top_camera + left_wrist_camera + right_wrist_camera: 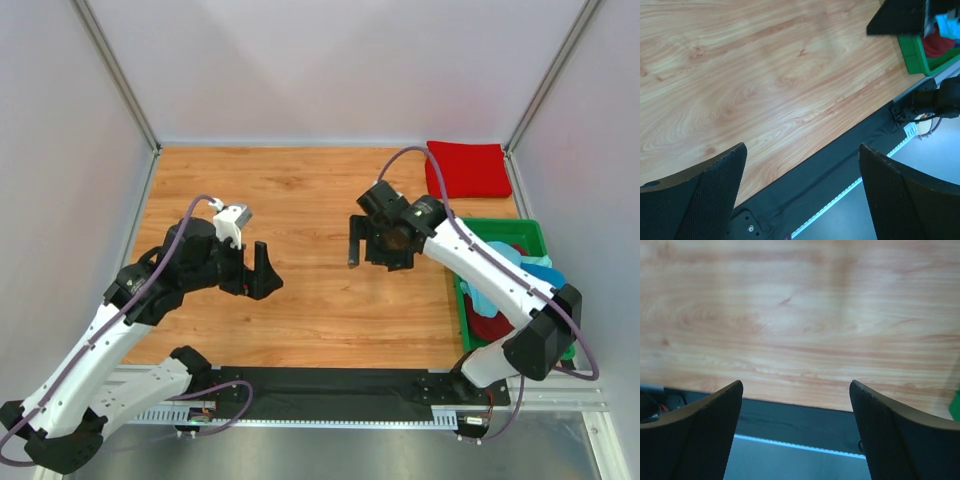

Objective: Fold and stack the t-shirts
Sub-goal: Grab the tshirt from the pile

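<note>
Left jaws and right jaws both stand wide and empty over the counter (300, 200). A folded red t-shirt (468, 170) lies at 1 o'clock. The turquoise t-shirt (528, 265) and dark red t-shirt (492, 322) sit heaped in the green tray (490, 225) at 4 o'clock. A grab there may lift both shirts tangled together, or drag the tray.

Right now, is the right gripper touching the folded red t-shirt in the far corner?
Apart. The top view shows bare wooden table between the right gripper and the red t-shirt, and its open jaws hold nothing.
</note>
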Tool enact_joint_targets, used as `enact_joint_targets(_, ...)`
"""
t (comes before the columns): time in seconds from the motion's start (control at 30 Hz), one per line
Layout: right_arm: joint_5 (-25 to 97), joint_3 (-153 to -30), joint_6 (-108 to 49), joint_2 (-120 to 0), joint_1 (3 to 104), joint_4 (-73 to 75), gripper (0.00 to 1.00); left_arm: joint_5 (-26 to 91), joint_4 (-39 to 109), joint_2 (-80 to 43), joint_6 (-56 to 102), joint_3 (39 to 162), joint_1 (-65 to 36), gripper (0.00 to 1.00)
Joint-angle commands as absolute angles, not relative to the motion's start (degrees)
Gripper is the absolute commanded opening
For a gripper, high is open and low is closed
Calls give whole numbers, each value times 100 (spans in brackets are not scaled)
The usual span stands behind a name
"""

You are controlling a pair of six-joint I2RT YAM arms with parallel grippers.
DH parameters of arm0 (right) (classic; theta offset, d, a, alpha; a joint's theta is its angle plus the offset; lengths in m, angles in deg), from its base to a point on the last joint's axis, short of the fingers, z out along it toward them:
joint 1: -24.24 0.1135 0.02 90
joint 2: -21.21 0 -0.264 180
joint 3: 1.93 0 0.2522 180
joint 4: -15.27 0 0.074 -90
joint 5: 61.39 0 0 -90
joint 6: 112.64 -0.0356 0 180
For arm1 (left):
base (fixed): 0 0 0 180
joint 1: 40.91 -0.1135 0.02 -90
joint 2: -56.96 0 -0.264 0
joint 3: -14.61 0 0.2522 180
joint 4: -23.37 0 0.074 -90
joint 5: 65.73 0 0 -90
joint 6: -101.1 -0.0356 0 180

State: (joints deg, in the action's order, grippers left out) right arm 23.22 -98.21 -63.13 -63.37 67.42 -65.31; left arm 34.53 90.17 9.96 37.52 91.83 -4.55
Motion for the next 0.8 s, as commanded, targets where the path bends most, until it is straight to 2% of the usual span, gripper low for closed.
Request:
enact_joint_targets(0.0,2218,-9936,-5773,-5895,5717,-6739,88,3596,9136,915,3554,9332,-461,99)
enact_joint_targets(0.07,2201,-9997,-5561,-5790,5056,-6801,86,3648,9197,889,3431,9367,-470,99)
enact_joint_targets(0.1,2236,-10024,-5456,-5702,4287,-6818,83,3649,9206,880,3387,9376,-461,99)
enact_joint_targets(0.17,2193,-10015,-5200,-5640,3474,-6836,79,3675,9250,915,3247,9367,-470,99)
enact_joint_targets(0.2,2219,-9954,-5148,-5588,2748,-6766,72,3675,9267,932,3211,9358,-461,98)
enact_joint_targets(0.3,2106,-9778,-4945,-5587,1839,-6608,65,3675,9303,994,3062,9314,-470,98)
enact_joint_targets(0.43,1692,-9751,-4804,-5911,1651,-6651,66,3666,9294,968,2930,9288,-461,98)
enact_joint_targets(0.53,1096,-9708,-4796,-6000,1598,-6836,72,3640,9294,906,2859,9323,-470,98)
enact_joint_targets(0.77,567,-9251,-4514,-6552,1563,-6433,73,3526,9312,783,2666,9376,-461,98)
